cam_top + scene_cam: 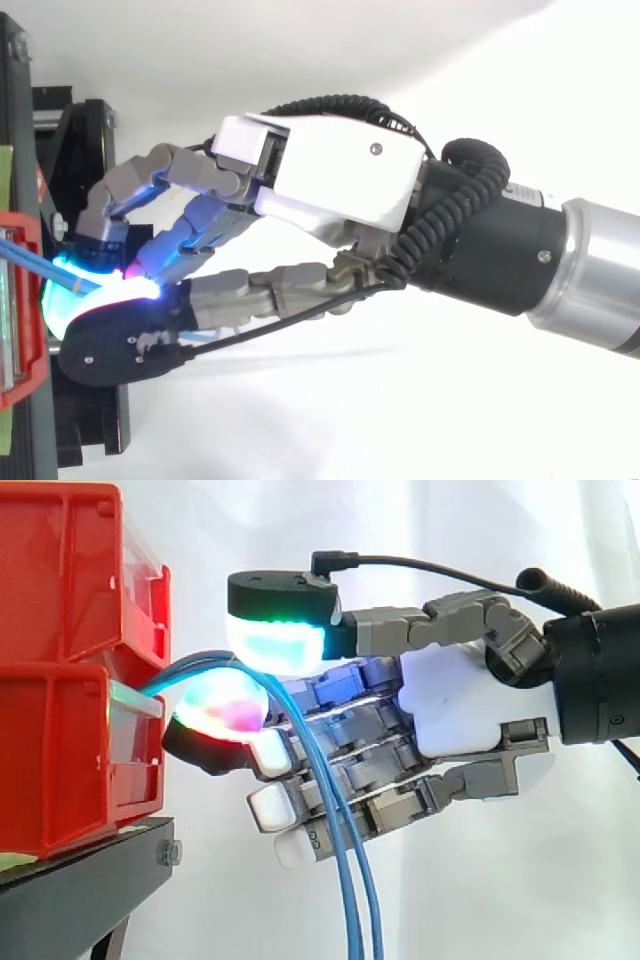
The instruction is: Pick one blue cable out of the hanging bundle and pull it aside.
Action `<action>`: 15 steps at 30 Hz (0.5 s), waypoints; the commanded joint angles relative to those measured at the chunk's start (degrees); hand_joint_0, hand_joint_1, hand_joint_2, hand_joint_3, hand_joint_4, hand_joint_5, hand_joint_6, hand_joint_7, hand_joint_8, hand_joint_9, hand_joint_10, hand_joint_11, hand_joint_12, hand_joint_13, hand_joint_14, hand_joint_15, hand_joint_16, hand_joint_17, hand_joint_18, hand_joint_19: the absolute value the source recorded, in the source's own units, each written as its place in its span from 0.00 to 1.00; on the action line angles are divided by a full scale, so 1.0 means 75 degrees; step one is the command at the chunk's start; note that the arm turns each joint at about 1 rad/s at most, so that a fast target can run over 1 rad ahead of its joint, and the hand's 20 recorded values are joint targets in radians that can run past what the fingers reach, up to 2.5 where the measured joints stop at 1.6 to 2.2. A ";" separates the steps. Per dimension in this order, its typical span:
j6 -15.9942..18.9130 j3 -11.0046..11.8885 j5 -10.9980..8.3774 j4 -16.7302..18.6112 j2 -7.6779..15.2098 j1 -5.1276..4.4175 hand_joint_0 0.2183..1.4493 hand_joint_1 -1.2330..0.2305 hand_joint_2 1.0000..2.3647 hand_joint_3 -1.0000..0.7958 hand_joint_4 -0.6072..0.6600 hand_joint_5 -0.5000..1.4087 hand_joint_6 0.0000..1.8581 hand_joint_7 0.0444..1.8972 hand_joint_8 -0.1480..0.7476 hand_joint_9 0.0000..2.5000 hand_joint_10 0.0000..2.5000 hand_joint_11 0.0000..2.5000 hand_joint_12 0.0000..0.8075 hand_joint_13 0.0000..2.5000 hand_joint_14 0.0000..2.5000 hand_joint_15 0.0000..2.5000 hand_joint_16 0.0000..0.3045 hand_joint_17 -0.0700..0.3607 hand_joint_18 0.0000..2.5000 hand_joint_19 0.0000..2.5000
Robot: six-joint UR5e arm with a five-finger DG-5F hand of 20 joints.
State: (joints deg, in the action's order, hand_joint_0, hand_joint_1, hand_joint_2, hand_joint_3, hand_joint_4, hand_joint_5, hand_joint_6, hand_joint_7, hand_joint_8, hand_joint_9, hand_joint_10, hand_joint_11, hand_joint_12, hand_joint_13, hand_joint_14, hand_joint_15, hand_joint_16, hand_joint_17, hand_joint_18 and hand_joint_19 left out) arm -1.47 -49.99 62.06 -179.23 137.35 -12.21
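Thin blue cables come out between the stacked red bins, arc to the right and hang down in front of my hand. In the side view the arc runs over a finger pad glowing red and magenta and under the thumb pad glowing cyan and green, so the two pads pinch blue cable close to the bins. Below the pinch, strands drop across the other fingers, which stay fairly straight. From above, my hand reaches left, and a blue cable leads from the bin edge into the glowing pads.
The red bins rest on a black stand at the left, with the bin front just beyond my fingertips. A white curtain backs the scene. Room lies to the right and below the hand.
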 commanded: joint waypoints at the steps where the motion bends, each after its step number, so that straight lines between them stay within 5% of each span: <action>1: 0.0009 0.0008 -0.0002 -0.0044 -0.0008 0.0011 0.34 0.33 0.02 0.49 0.43 0.18 0.52 0.41 0.46 0.40 0.01 0.30 0.34 0.38 0.01 0.21 0.15 0.40 0.27 0.17; 6: 0.0020 0.0044 -0.0002 -0.0055 -0.0008 0.0023 0.37 0.29 0.01 0.42 0.45 0.17 0.52 0.38 0.44 0.39 0.01 0.30 0.33 0.37 0.01 0.21 0.15 0.40 0.28 0.16; 9: 0.0020 0.0044 -0.0002 -0.0079 -0.0008 0.0046 0.36 0.28 0.00 0.29 0.50 0.18 0.51 0.38 0.44 0.39 0.01 0.29 0.32 0.37 0.01 0.21 0.15 0.40 0.28 0.16; 15: 0.0032 0.0055 0.0010 -0.0219 -0.0008 0.0081 0.24 0.47 0.00 0.28 0.57 0.19 0.49 0.37 0.47 0.40 0.01 0.28 0.35 0.38 0.01 0.21 0.16 0.42 0.29 0.17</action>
State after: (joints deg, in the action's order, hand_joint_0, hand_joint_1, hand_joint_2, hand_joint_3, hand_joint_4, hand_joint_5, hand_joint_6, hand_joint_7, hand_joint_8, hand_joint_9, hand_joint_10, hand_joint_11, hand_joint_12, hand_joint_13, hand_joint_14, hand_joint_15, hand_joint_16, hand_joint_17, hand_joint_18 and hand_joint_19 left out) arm -1.27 -49.59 62.11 -180.49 137.29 -11.75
